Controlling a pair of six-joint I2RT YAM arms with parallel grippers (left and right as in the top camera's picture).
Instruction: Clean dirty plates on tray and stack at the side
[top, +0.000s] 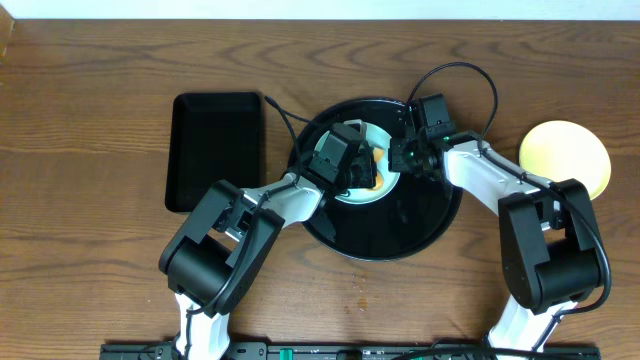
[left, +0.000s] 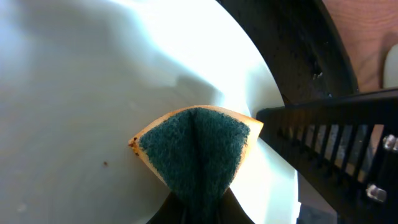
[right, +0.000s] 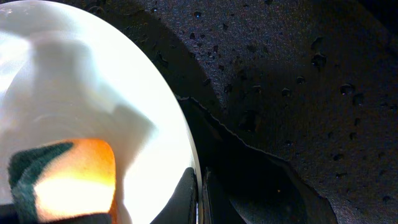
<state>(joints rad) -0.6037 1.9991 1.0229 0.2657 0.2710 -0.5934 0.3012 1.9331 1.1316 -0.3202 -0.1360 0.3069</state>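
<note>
Both my grippers are closed on something near the middle of the tray (top: 400, 228), which sits about mid-table (top: 90, 120). My left gripper (top: 350, 165) is pinched tight on a sponge (top: 376, 178), folded between the fingers so that its dark green scouring face bulges outward with the orange foam showing along the edges. In the left wrist view the sponge (left: 196, 149) shows against the pale inner face of the plate (left: 81, 81), near the plate's right rim, and a small brown speck lies on the plate just left of it. My right gripper (top: 405, 158) comes in from the right side of the tray and is clamped narrowly on the plate's rim; in the right wrist view its fingers (right: 200, 190) meet on either side of the thin edge, with the plate (right: 81, 74) to the left and the wet, droplet-speckled tray (right: 298, 81) to the right. I cannot tell whether that rim is lifted off the tray or resting on it. The sponge (right: 68, 174) shows there too, low on the plate near my fingers. A yellow plate (top: 565, 158) lies alone on the table near its right edge, well apart from the tray. A small tray (top: 215, 150), rectangular and black, lies on the table just left of the round one.
</note>
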